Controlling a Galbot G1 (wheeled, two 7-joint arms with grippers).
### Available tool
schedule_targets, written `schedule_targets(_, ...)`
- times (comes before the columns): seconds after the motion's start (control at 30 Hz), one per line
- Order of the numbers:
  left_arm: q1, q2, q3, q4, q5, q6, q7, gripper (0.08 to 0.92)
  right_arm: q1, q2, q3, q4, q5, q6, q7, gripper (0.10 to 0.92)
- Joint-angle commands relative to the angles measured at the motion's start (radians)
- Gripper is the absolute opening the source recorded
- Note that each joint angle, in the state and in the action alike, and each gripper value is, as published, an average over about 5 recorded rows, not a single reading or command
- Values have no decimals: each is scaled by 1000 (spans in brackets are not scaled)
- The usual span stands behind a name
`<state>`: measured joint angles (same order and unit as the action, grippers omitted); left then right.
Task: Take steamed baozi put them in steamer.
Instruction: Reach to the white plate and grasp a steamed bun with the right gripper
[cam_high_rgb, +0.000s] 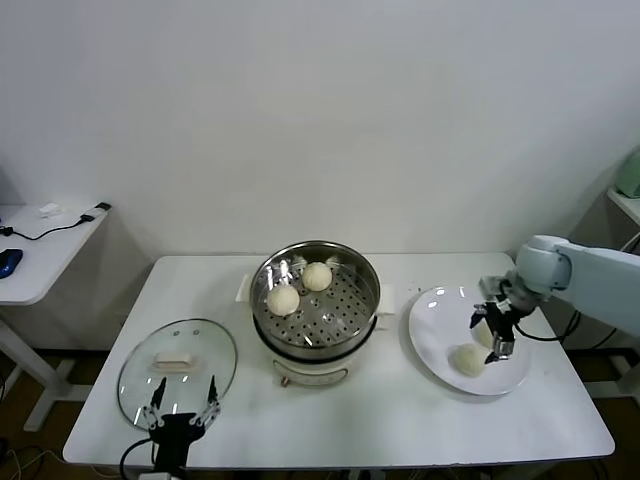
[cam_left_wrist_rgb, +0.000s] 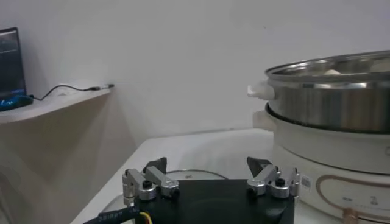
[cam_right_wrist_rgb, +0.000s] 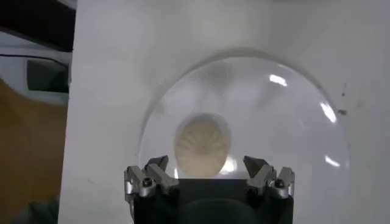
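White table (cam_high_rgb: 400, 420) against a plain wall, steamer (cam_high_rgb: 316, 300) mid-table as reference. Two baozi already in the steamer (cam_high_rgb: 300, 288); right of it, the white plate (cam_high_rgb: 430, 335) shows two more baozi (cam_high_rgb: 467, 360). Right gripper (cam_high_rgb: 492, 335) hovers over the plate, jaws wide apart, holding nothing; one pleated bun (cam_right_wrist_rgb: 202, 146) sits just ahead of it. Left gripper (cam_high_rgb: 183, 405) parked left of the steamer by the glass lid (cam_high_rgb: 175, 370), spread wide, empty. Buns look soft and light: pinch low on the sides, gently, or they'll dent.
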<state>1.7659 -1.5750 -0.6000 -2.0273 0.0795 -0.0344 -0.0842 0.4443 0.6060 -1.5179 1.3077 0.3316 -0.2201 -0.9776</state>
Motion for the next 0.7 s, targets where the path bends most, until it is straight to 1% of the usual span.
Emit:
schedule_targets(0.03, 0, 3, 2, 5, 1, -2, 1, 823, -192, 7, 119, -66, -44, -22, 40, 823)
schedule_targets(0.3, 1, 5, 3, 6, 2, -3, 1, 823, -213, 62, 151, -104, -28, -35, 62, 823)
schedule_targets(0.5, 1, 3, 4, 6, 2, -4, 0, 823, -204, 67, 148, -105, -41, -35, 60, 823)
schedule_targets(0.6, 1, 2, 5, 6, 3, -4, 0, 823, -199, 62, 148, -98, -43, -34, 54, 801)
schedule_targets(0.7, 2, 1, 7, 4, 4, -4, 0, 823, -184, 54, 146, -88, -54, -30, 45, 755)
